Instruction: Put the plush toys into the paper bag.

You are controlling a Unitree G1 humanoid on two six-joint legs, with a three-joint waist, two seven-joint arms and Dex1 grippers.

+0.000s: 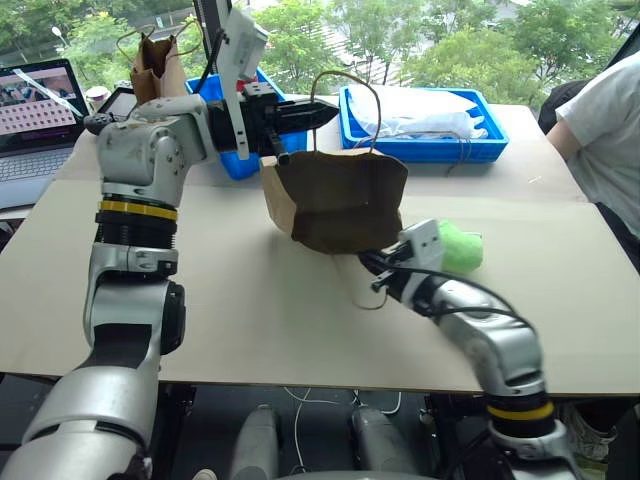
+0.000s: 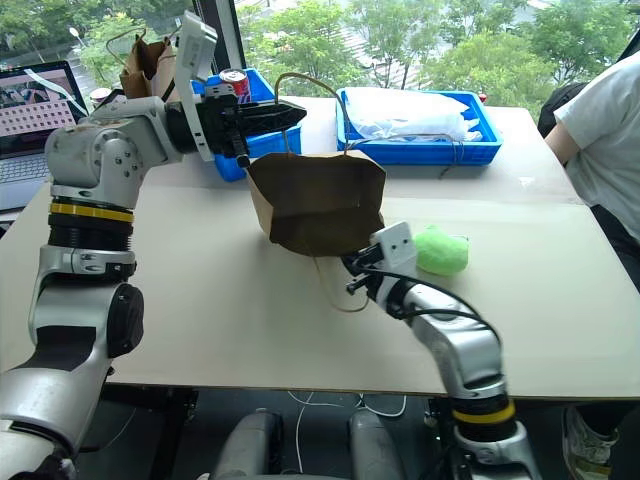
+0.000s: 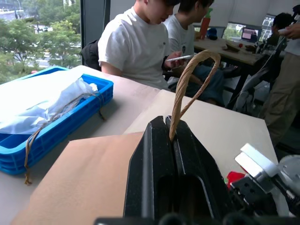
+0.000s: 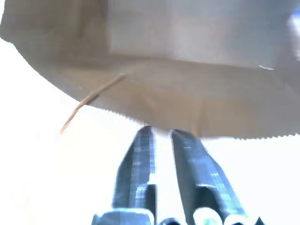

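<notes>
The table carried everything that mattered. On it the paper bag lay tipped, its mouth facing toward me and my right arm, its base turned away toward the blue crates. I held it up by one twisted-cord handle, pinched between the shut fingers of my left end effector, which pointed level across the bag's top edge.

My right end effector sat just at the bag's lower lip, its two fingers parted by a narrow gap with nothing between them, aimed into the opening.

The green plush toy lay on the table just beside my right wrist, on its outer side, away from the bag. So it was behind and to the right of the fingertips, not ahead of them. My right arm was plainly the nearer one; I judged it would have to draw back and swing outward before it could reach the toy.

A small patch of red, seen from the left wrist near the right end effector, may have been the chili toy; I could not tell whether it was inside the bag.
</notes>
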